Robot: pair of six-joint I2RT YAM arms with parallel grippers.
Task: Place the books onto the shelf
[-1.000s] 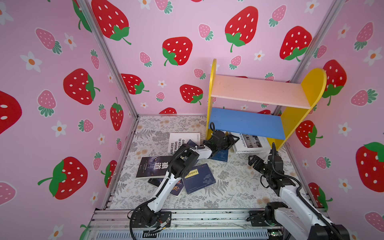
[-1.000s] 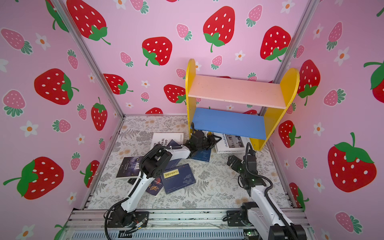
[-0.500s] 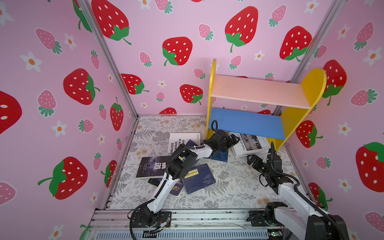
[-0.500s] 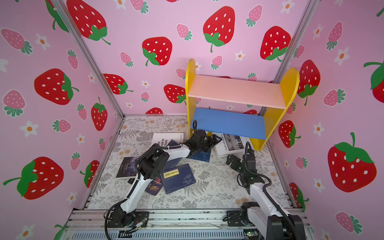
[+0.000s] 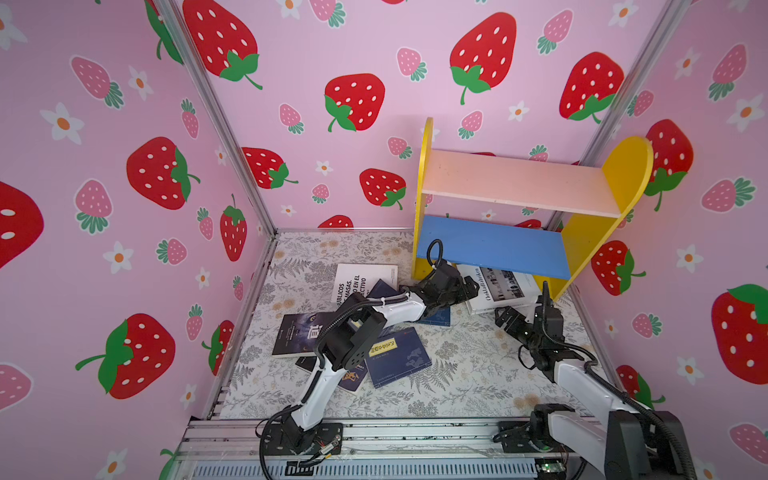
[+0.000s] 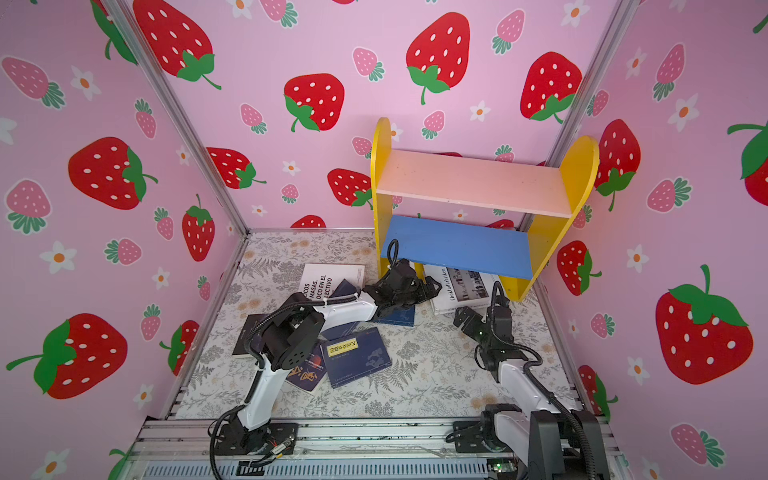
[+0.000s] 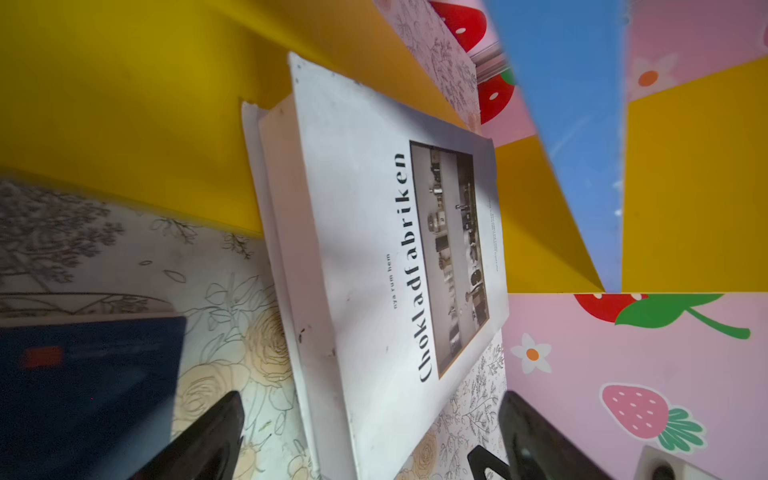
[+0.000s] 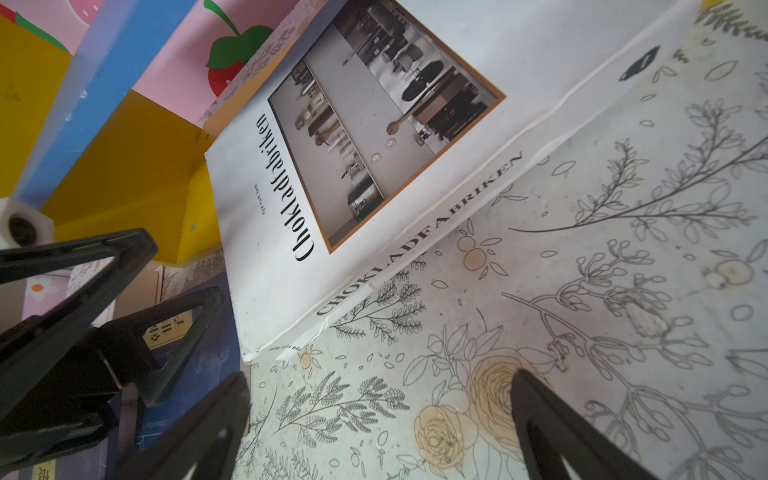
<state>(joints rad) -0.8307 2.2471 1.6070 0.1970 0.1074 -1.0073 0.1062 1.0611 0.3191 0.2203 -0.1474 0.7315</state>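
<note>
Pink walls (image 5: 374, 50) printed with big red strawberries, smaller pale ones and little white flowers close the scene in on three sides in both top views. Bare metal corner posts (image 5: 226, 137) run down where the walls meet. The surface (image 5: 469, 374) wears a pale covering drawn with ferns, leafy sprigs and yellowish roses. A grooved metal rail (image 5: 415, 434) lies along its near edge.

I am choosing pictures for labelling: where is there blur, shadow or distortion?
Left wrist view: the white book has a sharp title, the navy book is blurred, a shadow crosses the cover. Right wrist view: its spine lettering is readable. In both top views: wall posts lean outward.
</note>
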